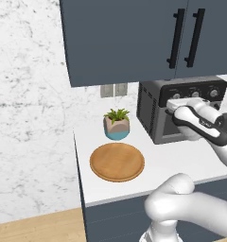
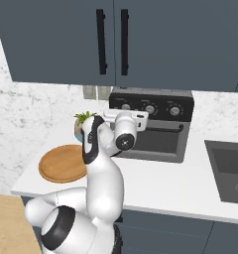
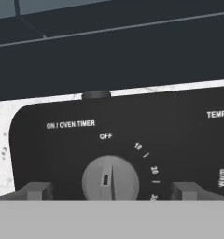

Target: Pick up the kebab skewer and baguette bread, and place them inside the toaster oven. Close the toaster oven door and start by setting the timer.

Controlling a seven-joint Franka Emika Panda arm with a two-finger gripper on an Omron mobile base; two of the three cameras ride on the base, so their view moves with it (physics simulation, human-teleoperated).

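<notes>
**Tool at timer knob, jaws wide, nothing held**

Left base view: toaster oven [image 1: 155, 118], dark grey, is seen at the table's [image 1: 181, 163] back, beside a potted plant [image 1: 117, 124] and a wooden plate [image 1: 117, 161].

Right base view: toaster oven door [image 2: 153, 141] is seen shut.

Hand view: "ON / OVEN TIMER", "OFF", "10", "20" are read around the timer knob [image 3: 110, 179]; tool [image 3: 112, 190] is spread wide astride it, empty.

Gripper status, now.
Gripper: open, holding nothing; its two grey fingertips stand either side of the round grey timer knob on the black toaster oven's panel.
</notes>
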